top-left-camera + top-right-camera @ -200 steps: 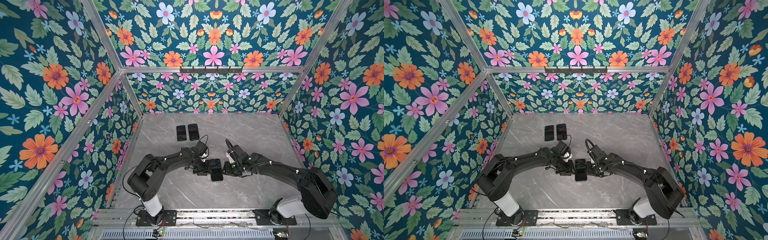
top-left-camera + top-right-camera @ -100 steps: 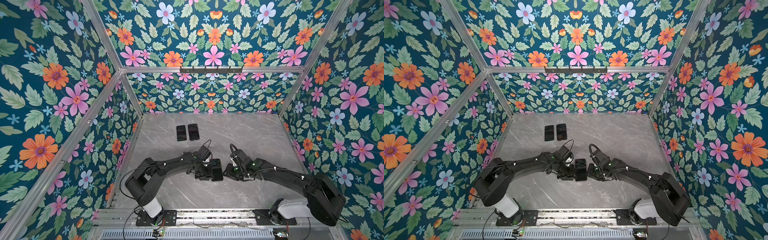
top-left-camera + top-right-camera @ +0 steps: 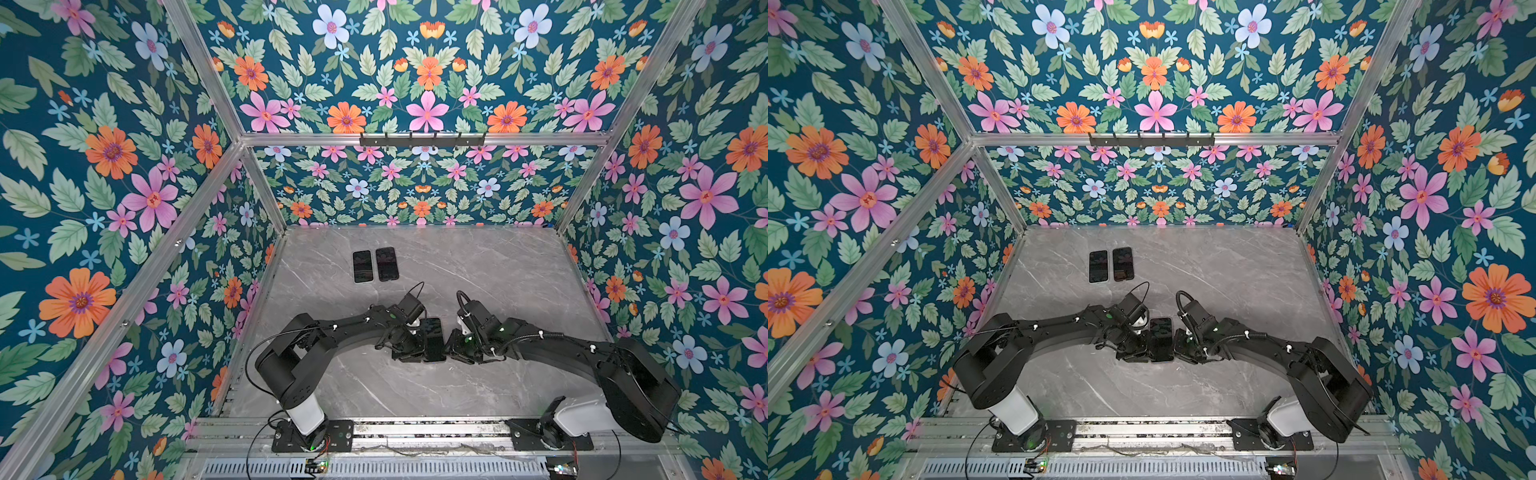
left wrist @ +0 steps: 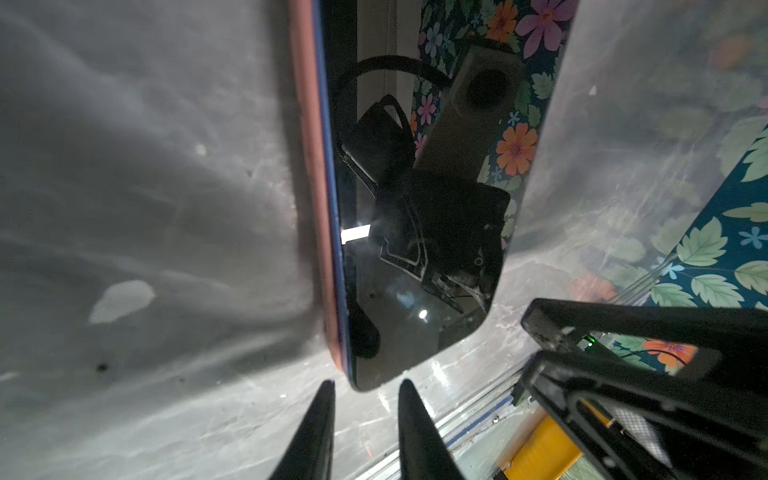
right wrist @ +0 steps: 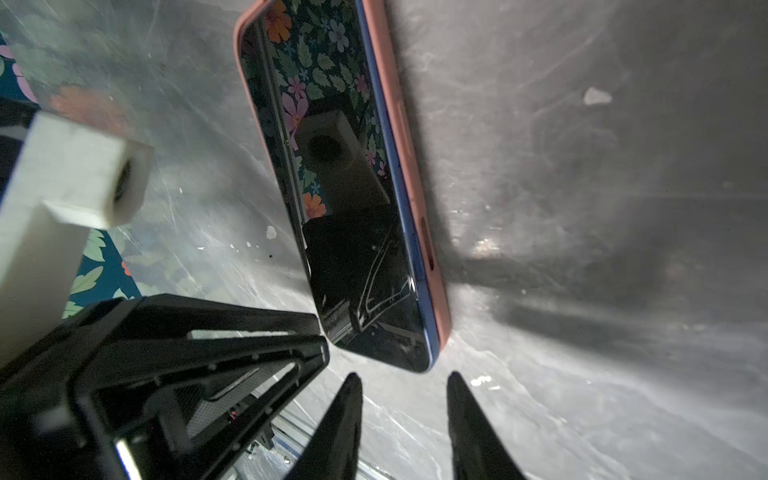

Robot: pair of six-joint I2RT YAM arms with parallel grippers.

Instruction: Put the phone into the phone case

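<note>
The left gripper (image 4: 368, 381) and right gripper (image 5: 404, 374) have both slid to the near corners of the phone (image 4: 415, 249), which lies just ahead of their tips inside the pink case (image 4: 309, 166). Both hold nothing, with jaws slightly apart, and the left has narrowed. Both long blue edges of the phone show beside the case rim, so it probably needs one more press.

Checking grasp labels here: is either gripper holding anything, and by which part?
Nothing is held. The left gripper and right gripper have parted jaws near corners of the phone, which lies in the pink case; neither clamps it.
</note>
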